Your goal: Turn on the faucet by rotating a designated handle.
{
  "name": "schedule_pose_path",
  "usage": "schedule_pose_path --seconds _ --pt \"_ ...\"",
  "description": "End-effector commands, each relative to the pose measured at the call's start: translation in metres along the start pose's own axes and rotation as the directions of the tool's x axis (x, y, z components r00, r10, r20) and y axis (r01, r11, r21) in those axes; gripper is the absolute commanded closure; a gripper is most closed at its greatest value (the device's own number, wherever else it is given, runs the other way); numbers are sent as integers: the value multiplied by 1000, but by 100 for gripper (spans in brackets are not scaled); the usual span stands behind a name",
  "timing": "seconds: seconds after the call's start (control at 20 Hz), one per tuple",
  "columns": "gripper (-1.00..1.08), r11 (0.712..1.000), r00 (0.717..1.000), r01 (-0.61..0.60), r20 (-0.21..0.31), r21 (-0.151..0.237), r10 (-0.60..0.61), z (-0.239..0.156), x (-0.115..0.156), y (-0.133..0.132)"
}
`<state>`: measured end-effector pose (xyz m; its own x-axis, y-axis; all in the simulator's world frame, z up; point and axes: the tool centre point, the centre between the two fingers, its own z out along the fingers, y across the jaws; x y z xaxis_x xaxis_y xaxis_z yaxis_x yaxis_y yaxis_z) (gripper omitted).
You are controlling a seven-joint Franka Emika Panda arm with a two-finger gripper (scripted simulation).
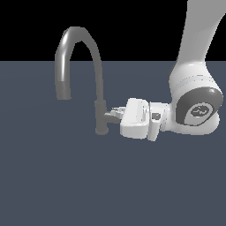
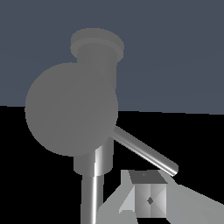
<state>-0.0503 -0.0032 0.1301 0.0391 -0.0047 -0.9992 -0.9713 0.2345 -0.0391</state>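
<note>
The dark-grey gooseneck faucet (image 1: 98, 75) stands upright on the floor, its arched spout curving toward the exterior view's left. Its short handle stub (image 1: 109, 116) juts from the thick base toward the exterior view's right. My gripper (image 1: 116, 112) reaches in horizontally from that side, fingertips at the handle and looking closed together with nothing between them. In the wrist view the handle (image 2: 72, 109) shows end-on as a large round face. Its thin pin lever (image 2: 144, 151) slants away from it, just beside my fingertips (image 2: 146, 199). The faucet stem (image 2: 93, 197) runs behind it.
The faucet stands on a flat blue-grey floor (image 1: 66, 185). My white arm (image 1: 194, 101) rises at the exterior view's right, behind the hand. The background above the floor is black.
</note>
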Motion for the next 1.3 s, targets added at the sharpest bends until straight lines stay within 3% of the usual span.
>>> schedule_pose_path --seconds 0.0,0.1,0.15,0.6,0.65,0.7,1.25 --pt "108 999 999 -34 -5 -3 33 0 24 18" --pt "108 999 999 -37 -5 -4 37 0 29 23" --pt "108 1000 1000 -2 2 -1 2 0 11 8" --pt "108 999 999 -38 -4 -4 38 0 62 24" --pt "108 999 999 -38 -4 -4 38 0 62 24" --pt "108 1000 1000 2 7 -4 -2 0 40 11" --pt "108 999 999 -37 -4 -4 37 -1 90 9"
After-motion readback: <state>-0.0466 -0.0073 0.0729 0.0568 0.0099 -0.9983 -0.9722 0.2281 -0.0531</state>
